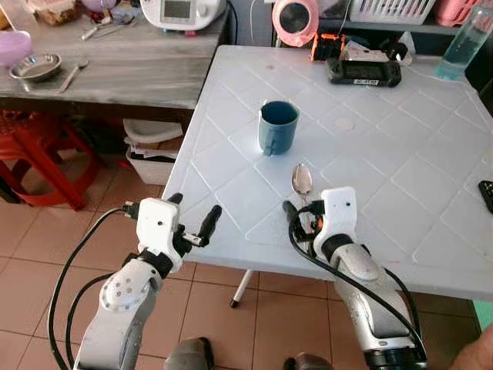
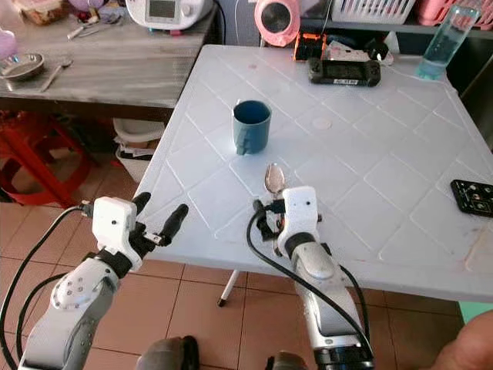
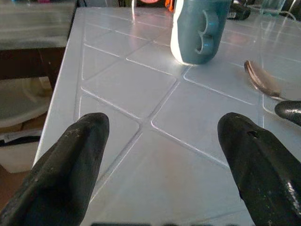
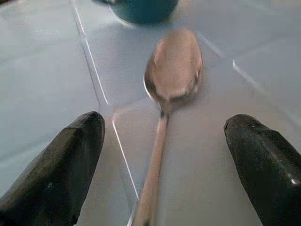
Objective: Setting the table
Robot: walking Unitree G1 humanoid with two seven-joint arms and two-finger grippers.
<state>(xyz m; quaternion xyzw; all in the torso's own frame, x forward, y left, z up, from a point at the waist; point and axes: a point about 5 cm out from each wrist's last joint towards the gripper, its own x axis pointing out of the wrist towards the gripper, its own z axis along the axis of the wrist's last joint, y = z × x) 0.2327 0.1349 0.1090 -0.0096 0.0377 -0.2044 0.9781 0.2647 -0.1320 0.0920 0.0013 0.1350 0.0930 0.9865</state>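
A blue mug stands upright on the white plastic table, its handle facing the front edge. A metal spoon lies flat just in front of the mug, bowl toward it and handle pointing at me. My right gripper is open low over the table, one finger on each side of the spoon handle without closing on it. My left gripper is open and holds nothing at the table's front left edge, pointing toward the mug.
At the table's far edge lie a black device, an orange-black gadget and a clear bottle. A black remote sits at the right edge. To the left are a wooden counter with a steel bowl, a red stool and a white bin.
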